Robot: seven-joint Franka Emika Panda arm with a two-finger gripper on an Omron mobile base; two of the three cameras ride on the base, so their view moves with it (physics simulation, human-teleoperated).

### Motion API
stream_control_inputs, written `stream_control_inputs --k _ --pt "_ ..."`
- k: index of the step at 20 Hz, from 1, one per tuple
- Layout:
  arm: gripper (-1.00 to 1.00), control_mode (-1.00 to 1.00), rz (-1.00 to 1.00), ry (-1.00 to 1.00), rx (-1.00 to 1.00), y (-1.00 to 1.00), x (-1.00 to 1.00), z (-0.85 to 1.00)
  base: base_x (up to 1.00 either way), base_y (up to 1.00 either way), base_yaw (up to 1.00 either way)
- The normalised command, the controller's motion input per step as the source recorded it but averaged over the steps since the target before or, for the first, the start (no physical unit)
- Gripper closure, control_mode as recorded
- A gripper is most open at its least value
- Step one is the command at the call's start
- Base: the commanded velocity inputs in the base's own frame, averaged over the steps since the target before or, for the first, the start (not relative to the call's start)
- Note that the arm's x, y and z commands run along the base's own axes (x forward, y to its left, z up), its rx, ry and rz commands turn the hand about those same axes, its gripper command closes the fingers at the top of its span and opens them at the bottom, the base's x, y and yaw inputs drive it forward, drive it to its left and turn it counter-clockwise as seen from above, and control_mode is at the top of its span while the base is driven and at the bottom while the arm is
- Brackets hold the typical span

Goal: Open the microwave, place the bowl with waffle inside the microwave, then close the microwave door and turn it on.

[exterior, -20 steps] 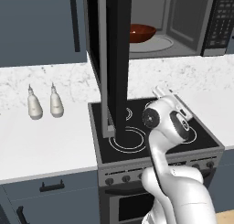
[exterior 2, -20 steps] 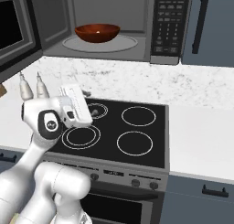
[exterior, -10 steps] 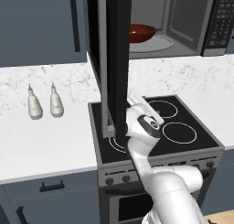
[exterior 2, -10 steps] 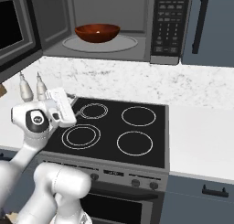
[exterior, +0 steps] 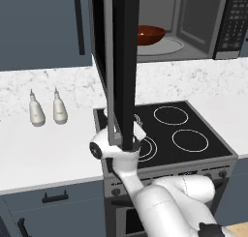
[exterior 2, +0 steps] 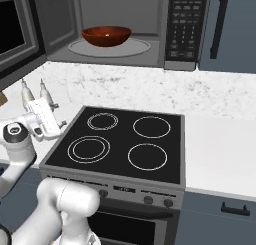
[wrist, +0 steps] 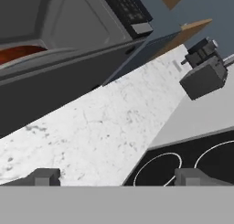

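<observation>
Taking the stovetop (exterior 2: 125,144) as landmark: on the white counter to its left stand two small pale bottles (exterior: 46,109), side by side. Just at the left front corner of the stovetop is the gripper (wrist: 114,177), its jaws spread fully wide and holding nothing; both dark tips show in the hand view, the left over the marble, the right over the stovetop. Above the stovetop, the microwave door (exterior: 123,62) stands swung open toward the robot. Behind it the microwave (exterior 2: 115,26) is open, and the reddish-brown bowl (exterior 2: 106,35) sits on the glass turntable (exterior 2: 135,49). The keypad strip (exterior 2: 183,29) is on the right of the cavity.
</observation>
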Motion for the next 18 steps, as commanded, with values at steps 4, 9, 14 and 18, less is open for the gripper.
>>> stream_control_inputs --k 4,9,14,18 --pt "1.0 -1.0 -0.02 -0.23 0.0 0.91 0.03 -0.08 0.0 0.0 0.0" --pt "1.0 -1.0 -0.05 -0.17 0.0 0.66 0.1 -0.08 0.0 0.0 0.0" --pt "1.0 -1.0 -0.04 -0.16 0.0 0.55 0.18 -0.11 0.0 0.0 0.0" --pt "1.0 -1.0 -0.03 -0.2 0.0 0.59 0.11 -0.07 0.0 0.0 0.0"
